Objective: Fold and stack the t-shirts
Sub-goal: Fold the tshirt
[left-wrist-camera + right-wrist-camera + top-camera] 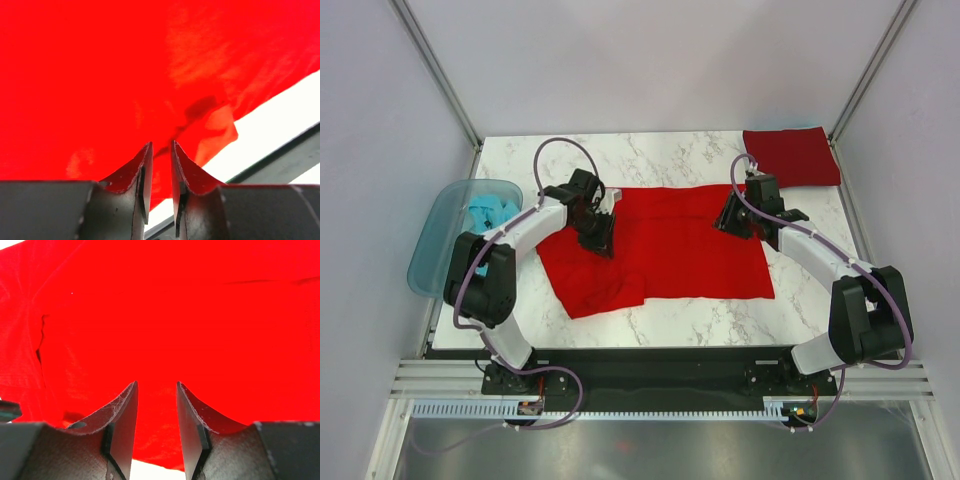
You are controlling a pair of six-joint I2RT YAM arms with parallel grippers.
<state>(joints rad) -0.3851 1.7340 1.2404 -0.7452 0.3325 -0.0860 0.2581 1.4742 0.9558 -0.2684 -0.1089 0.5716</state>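
Folding the bright red t-shirt [670,245], spread flat on the desk [650,160], looks to be the step in hand; the folded crimson t-shirt [790,155] lies just past its far right corner. The left arm's fingers [135,172], narrowly parted over its left side, and the right arm's fingers [122,410], spread near its far right edge, pinch nothing. Next, each probably needs to pinch an edge.

The spread t-shirt [670,245] lies flat mid-desk [670,312]. Behind its right end, at the far corner, lies the folded t-shirt [790,157]. To its left, at the desk's edge, sits the tub [432,255], holding a bunched t-shirt [490,212]. The left claw [603,240] is over its left part, the right claw [728,218] over its right.
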